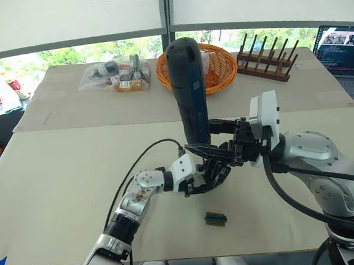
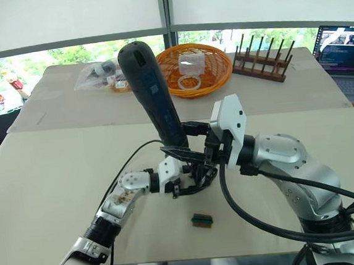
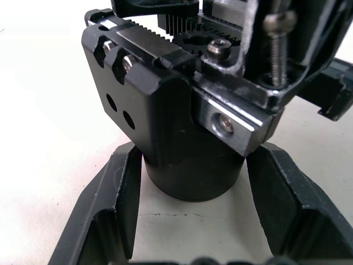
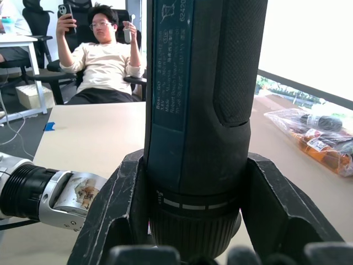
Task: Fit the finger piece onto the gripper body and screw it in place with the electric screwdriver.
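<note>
Right hand (image 4: 193, 243) clamps the electric screwdriver (image 1: 187, 88) near its lower end, tool upright, tip down over the gripper body (image 3: 187, 138). Left hand (image 3: 190, 221) grips the body's round base between both fingers, mid-worktop (image 1: 57, 180). Small green-and-black block (image 1: 215, 218) lies nearby, apart. Orange basket (image 1: 218, 73) far behind.

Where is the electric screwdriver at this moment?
The electric screwdriver stands nearly upright at table centre, gripped by the right gripper, tip down over the gripper body held by the left gripper.
</note>
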Tool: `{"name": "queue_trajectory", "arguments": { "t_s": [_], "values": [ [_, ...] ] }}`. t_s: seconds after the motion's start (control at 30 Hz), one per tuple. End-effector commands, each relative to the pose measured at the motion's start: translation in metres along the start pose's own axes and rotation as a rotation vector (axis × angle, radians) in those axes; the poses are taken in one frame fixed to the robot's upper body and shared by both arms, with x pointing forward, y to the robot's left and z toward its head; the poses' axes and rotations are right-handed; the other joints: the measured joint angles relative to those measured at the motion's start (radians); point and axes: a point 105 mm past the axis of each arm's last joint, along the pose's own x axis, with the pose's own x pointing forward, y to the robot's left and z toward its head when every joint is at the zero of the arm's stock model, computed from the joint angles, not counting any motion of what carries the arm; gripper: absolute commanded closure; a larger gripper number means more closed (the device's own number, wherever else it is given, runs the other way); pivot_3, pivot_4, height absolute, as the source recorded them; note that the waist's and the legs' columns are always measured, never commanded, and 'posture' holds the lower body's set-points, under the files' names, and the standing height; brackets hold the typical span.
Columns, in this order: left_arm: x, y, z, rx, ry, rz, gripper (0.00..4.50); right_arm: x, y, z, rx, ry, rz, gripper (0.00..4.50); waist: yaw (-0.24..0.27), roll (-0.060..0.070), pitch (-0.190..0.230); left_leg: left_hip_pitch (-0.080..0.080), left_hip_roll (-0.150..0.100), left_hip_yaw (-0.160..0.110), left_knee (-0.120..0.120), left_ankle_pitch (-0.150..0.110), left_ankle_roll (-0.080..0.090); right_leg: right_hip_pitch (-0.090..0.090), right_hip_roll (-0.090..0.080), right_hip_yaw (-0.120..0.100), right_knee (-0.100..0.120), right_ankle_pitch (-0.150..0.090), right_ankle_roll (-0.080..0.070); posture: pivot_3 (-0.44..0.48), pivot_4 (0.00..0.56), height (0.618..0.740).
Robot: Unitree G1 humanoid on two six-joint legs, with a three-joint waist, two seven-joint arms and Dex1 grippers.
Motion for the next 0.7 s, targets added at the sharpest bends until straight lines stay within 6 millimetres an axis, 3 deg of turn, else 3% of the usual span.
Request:
{"name": "queue_trajectory", "arguments": {
  "t_s": [0.03,0.7],
  "values": [
    [-0.0011,0.0020,0.0078,0.024,-0.024,-0.001,2.20,-0.0009,0.0040,0.0021,0.001,-0.015,0.010,2.57,0.000,0.000,0.000,0.000,0.000,0.000,0.000,0.000,0.000,0.000,0.000,0.000,0.000,0.000,0.000,0.000,0.150,0.740],
    [-0.0008,0.0022,0.0083,0.026,-0.024,-0.003,2.20,-0.0068,0.0014,-0.0021,0.036,-0.041,-0.032,2.57,0.001,0.000,0.000,0.000,0.000,0.000,0.000,0.000,0.000,0.001,0.000,0.000,0.000,0.000,0.000,0.000,0.150,0.740]
  ]
}}
